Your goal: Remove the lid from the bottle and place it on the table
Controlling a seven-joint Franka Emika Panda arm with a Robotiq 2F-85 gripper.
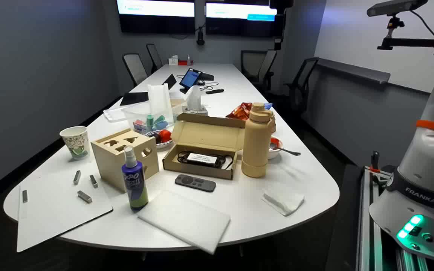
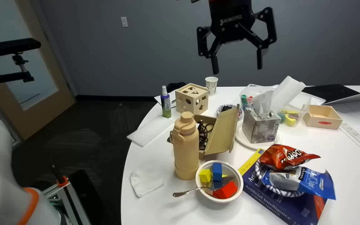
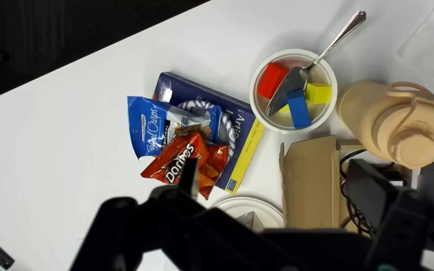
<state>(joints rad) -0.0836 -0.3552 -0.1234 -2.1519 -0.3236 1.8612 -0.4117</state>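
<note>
robotiq gripper [image 2: 237, 65] spread wide, empty; in an exterior view, expo spray bottle [image 1: 135, 184], lid [image 1: 130, 156] on, stands near left on conference table [image 1: 315, 188].

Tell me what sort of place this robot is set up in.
Probably an office conference room, judging by the long white table, the chairs along both its sides and the two large screens beyond its far end.

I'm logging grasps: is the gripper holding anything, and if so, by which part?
Nothing is held: the gripper hangs open, its fingers wide apart with only the wall showing between them in an exterior view.
</note>
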